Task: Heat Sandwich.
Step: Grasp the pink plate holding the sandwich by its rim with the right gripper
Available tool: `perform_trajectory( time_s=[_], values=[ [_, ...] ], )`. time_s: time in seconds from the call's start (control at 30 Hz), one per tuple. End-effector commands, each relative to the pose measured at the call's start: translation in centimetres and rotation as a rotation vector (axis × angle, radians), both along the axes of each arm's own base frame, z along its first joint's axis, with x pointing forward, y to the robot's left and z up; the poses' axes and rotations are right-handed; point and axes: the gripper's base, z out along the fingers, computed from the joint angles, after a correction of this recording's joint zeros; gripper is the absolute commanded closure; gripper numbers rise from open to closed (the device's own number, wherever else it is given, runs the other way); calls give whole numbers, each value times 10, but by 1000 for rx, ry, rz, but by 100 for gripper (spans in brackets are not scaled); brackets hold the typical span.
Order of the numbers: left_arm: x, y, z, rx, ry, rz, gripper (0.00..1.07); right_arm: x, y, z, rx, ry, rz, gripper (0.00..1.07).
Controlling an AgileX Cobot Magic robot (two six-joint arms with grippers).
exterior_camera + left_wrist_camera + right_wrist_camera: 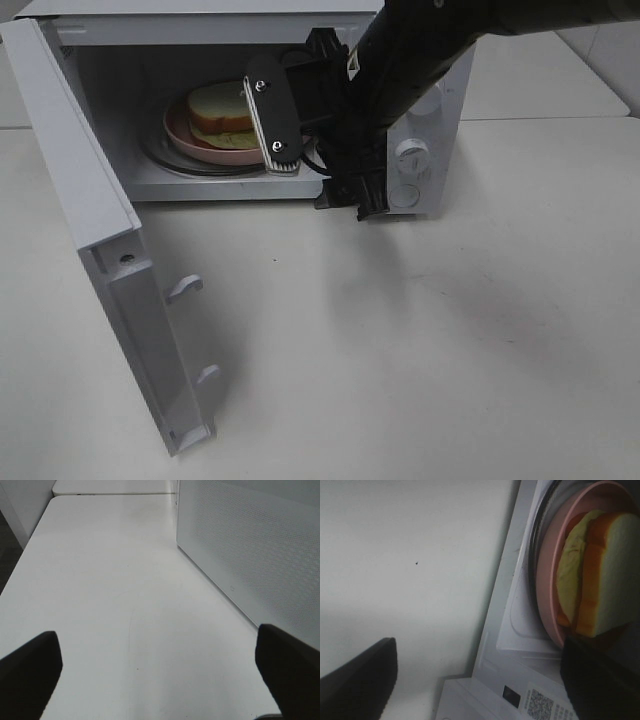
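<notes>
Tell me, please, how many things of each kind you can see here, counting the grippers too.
Microwave: 1
Turntable: 1
Pink plate: 1
Sandwich: 1
Grippers: 2 (left gripper, right gripper)
Total: 6

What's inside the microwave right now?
The sandwich sits on a pink plate on the glass turntable. The right gripper and arm hide the plate's right side and the cavity's right part.

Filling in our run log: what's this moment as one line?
stage: sandwich on pink plate inside microwave | door: open | right gripper: open, empty, at opening | left gripper: open, empty, over table
</notes>
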Motion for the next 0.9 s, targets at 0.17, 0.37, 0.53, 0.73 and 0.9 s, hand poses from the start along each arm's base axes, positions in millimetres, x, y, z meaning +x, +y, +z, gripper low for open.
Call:
perform_trajectory(
  time_s=[0.17, 0.37, 0.53, 0.73, 0.9],
  values=[
    [-3, -1, 0, -8, -35, -3, 5, 13, 19, -11, 17, -5, 15, 24],
    [-3, -1, 0, -8, -35, -3, 5, 25, 35, -21, 34, 3, 16, 24],
    [-3, -1, 0, -8, -35, -3, 5, 36, 47, -30, 41, 8, 15, 24],
    [-3, -1, 0, -8, -35, -3, 5, 50, 58, -40, 39, 10, 14, 24],
    [-3, -1, 0, -8, -35, -3, 5, 61, 67, -45, 47, 0, 14, 24]
  ],
)
